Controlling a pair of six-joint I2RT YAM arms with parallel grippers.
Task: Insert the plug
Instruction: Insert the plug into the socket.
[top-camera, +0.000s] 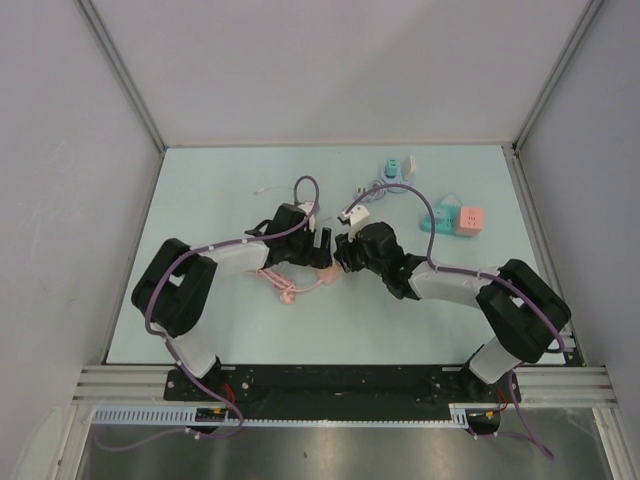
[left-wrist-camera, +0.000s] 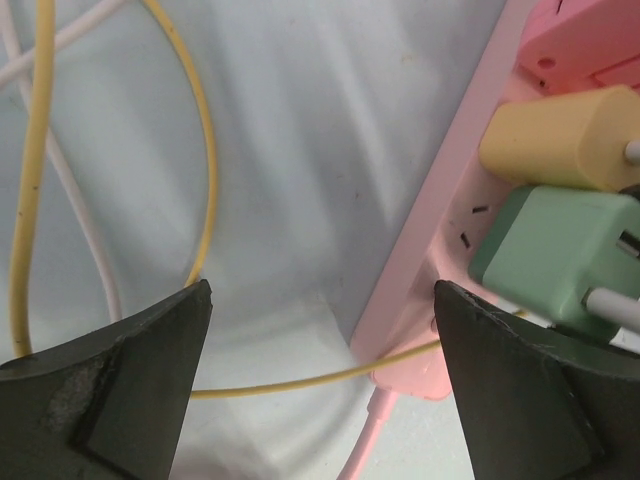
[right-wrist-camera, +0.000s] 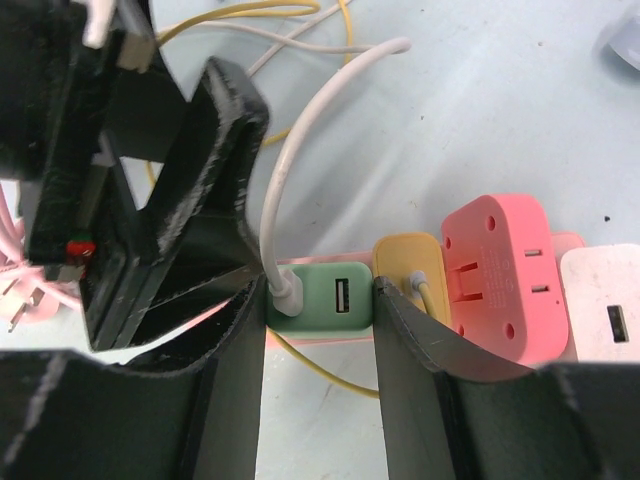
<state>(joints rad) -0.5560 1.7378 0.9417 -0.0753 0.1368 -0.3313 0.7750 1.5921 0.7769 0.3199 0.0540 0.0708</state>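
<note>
The left pincer (top-camera: 322, 246) and right pincer (top-camera: 346, 250) nearly touch. A tangled pink cable (top-camera: 285, 283) lies just nearside of them, a teal-and-pink socket block (top-camera: 456, 220) beyond the right one.

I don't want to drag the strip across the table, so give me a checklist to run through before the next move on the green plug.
1. Right gripper closed on green plug: ok.
2. Green plug fully seated in pink power strip: cannot tell.
3. Left gripper open, holding nothing: ok.
4. Left gripper bracing the pink power strip: cannot tell; one finger is at its end.
5. Yellow cable out of the left gripper's gap: not ok, it loops through.
6. Yellow plug clear of the right gripper: cannot tell, it sits right beside one finger.
</note>
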